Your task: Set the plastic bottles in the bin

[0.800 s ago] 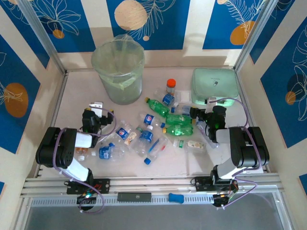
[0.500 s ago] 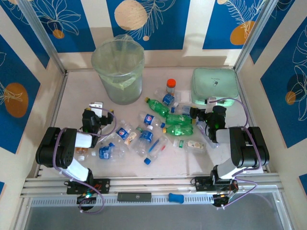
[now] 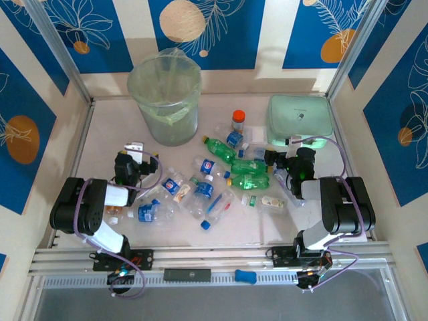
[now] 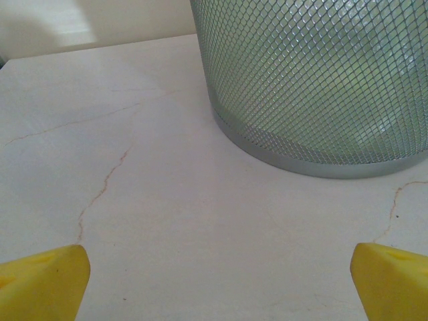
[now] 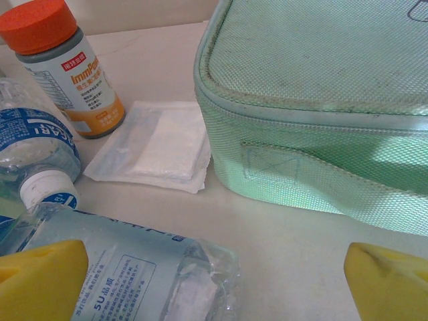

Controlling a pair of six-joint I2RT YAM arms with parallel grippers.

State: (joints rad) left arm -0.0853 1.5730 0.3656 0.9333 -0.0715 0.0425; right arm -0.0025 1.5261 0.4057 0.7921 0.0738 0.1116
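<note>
top external view first: shows the bin [image 3: 167,124] standing upright at the far left of the surface [image 3: 107,134], pale green, with a thin clear liner over its rim. finds the plastic bottles [image 3: 202,190] lying scattered across the middle of the surface, near and right of the bin and apart from it, with clear blue-labelled ones toward the left and near side and green ones [image 3: 249,180] toward the right. puts an orange-capped jar [image 3: 238,120] upright at the far edge of the heap and a mint-green case [image 3: 299,120] at the far right. places the left claw [image 3: 137,155] low over bare surface, near and left of the bin and left of the bottles. places the right claw [image 3: 289,155] just near of the case, beside the green bottles.

left wrist view: shows the yellow fingertips [image 4: 43,281] at the bottom corners, spread wide, bare surface between them and nothing gripped. looks onto the mesh wall of the bin ahead and to the right.

right wrist view: shows yellow fingertips [image 5: 40,281] likewise spread wide and holding nothing. catches a clear printed bottle [image 5: 134,267] lying by the fingertip on the left, a blue-labelled bottle [image 5: 40,154] with a white cap beyond it, and a white sachet [image 5: 157,144] flat just beside the case, with the jar upright behind it.
</note>
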